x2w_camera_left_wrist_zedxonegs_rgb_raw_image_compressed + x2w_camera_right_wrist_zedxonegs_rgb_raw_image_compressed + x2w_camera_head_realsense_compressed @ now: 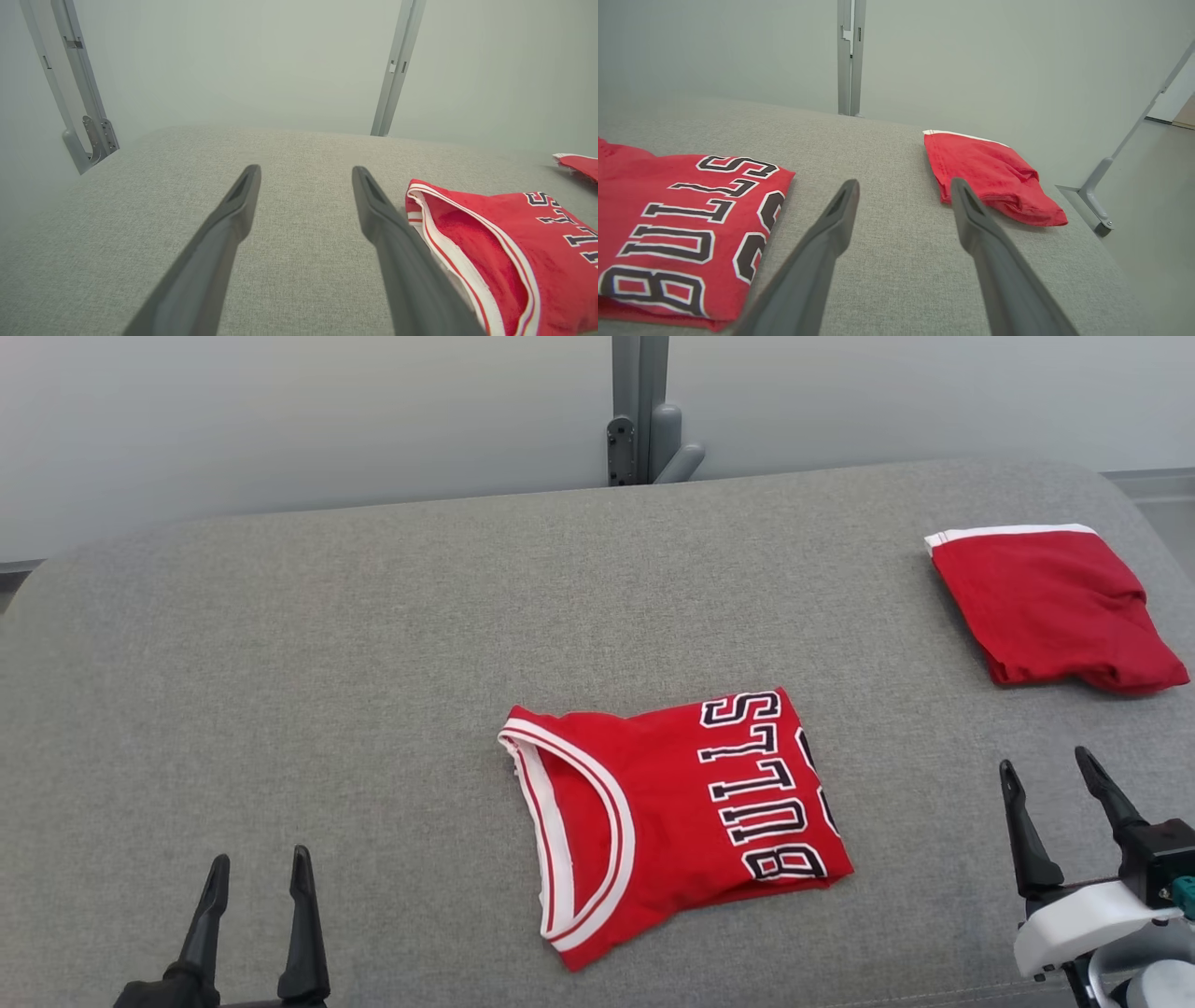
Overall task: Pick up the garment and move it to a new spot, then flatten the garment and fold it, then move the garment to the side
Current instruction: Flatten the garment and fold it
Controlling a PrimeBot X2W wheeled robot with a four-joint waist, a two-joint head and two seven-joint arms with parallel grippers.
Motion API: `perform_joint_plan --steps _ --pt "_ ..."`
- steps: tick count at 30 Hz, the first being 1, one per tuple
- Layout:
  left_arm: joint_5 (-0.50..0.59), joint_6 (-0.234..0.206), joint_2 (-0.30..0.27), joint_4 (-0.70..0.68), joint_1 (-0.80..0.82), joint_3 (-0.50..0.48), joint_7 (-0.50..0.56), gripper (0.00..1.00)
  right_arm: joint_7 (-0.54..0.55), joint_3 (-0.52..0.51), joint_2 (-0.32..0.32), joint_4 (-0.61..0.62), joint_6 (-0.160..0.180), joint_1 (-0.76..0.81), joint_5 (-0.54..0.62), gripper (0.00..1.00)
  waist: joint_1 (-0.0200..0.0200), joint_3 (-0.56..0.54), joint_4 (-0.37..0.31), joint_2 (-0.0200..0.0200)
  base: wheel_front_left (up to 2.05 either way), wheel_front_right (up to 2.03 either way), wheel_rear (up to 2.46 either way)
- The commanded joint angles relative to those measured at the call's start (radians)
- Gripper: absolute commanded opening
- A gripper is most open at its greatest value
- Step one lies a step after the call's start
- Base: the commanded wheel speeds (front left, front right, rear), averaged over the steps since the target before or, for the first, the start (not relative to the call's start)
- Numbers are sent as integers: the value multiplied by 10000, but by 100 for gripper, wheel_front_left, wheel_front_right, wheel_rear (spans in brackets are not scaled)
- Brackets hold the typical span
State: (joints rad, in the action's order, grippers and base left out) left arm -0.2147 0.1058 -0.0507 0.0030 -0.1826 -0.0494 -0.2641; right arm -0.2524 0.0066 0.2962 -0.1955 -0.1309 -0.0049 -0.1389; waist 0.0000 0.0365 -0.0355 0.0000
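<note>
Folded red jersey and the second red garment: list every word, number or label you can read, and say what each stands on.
"BULLS": black letters edged in white, on the folded red jersey.
The number beside that word, on the same jersey, is cut off by the fold and cannot be read for sure.
No text is visible on the second red garment.

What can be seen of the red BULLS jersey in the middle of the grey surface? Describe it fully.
The jersey is red cloth with white-and-red striped trim round a curved opening at its left and black, white-edged BULLS lettering running sideways at its right. It lies folded, nearly flat, slightly skewed, on the grey surface. The left hand and right hand, both open, stand clear of it.
</note>
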Motion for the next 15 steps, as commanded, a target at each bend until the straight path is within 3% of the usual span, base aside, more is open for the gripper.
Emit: perform_joint_plan --steps 1,9,15 --pt "138 83 -13 104 35 19 4 100 -101 -204 -215 -157 7 93 230 100 0 -74 97 0 0 0 0" --pt "256 193 -12 834 -25 -102 4 100 -126 -1065 -1299 258 7 480 1002 100 0 -180 218 0 0 0 0" --pt "290 238 -12 1028 53 -118 4 100 -128 -1035 -1527 211 8 632 1096 100 0 -182 265 0 0 0 0"
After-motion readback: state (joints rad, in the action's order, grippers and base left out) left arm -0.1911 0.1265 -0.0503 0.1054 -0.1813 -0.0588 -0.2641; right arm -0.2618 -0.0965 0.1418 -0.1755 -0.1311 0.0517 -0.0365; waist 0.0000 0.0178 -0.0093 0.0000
